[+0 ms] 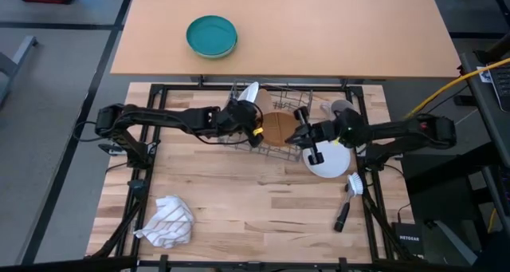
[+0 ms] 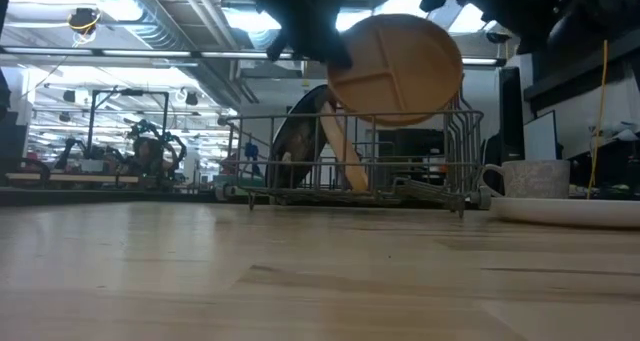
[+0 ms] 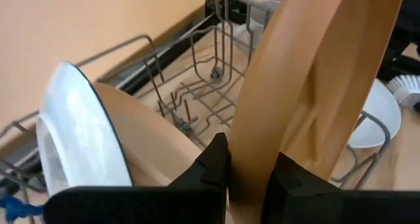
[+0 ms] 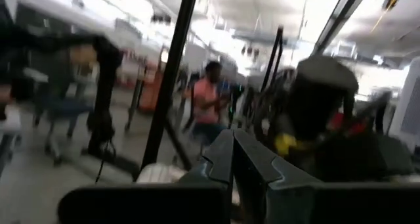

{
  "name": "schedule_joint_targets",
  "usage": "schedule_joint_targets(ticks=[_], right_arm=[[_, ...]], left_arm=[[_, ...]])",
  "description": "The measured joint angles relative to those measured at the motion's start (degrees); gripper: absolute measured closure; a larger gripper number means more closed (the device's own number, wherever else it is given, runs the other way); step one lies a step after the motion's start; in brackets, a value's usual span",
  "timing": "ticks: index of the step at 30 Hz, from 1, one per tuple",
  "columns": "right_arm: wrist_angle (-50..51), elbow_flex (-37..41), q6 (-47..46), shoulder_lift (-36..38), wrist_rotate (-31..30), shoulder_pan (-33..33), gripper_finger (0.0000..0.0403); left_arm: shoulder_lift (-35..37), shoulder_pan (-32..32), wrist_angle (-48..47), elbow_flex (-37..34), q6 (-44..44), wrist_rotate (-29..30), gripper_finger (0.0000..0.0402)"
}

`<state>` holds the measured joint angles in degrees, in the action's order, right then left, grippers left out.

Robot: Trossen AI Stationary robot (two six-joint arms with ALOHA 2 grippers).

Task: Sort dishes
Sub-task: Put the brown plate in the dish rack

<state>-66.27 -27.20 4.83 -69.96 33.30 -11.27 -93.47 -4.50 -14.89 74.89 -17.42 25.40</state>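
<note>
The left gripper (image 3: 246,178) has its fingers clamped on the rim of a tan divided plate (image 2: 395,69), holding it on edge above the wire dish rack (image 1: 275,132) at the far middle of the wooden desk (image 1: 255,216). The right gripper (image 1: 305,135) sits just beside the same plate on its other side, fingers clenched; whether they touch it cannot be told.

Step in hand, by judgement: putting one dish into the rack for sorting. Other dishes are in the rack, among them a white plate (image 3: 75,142) leaning beside a tan one. A second white plate (image 1: 328,160) with a grey mug (image 2: 525,178) behind it lies at the rack's right side.

The next move calls for lowering the plate into the rack between the wire prongs. The rack wires and the neighbouring dishes stand close. Open room lies on the near half of the desk, apart from a striped cloth (image 1: 167,222) at the near left corner and a dish brush (image 1: 351,196) near the right edge.
</note>
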Motion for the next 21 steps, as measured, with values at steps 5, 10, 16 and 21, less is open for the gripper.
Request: schedule_joint_targets(ticks=[5,10,16,21], right_arm=[[20.3,0.0,7.3,9.2,-3.8,0.0,0.0388],[40.6,0.0,10.0,18.3,-16.9,0.2,0.0388],[57.8,0.0,10.2,23.5,-39.4,4.3,0.0388],[61.7,0.0,10.2,23.7,-51.7,8.1,0.0388]], left_arm=[[1.5,0.5,-2.6,0.0,1.4,2.8,0.0369],[4.1,0.4,-5.5,0.0,1.4,7.4,0.0365],[6.3,0.4,-5.6,0.0,2.9,9.2,0.037],[6.6,0.3,-5.6,0.0,4.4,11.0,0.0365]])
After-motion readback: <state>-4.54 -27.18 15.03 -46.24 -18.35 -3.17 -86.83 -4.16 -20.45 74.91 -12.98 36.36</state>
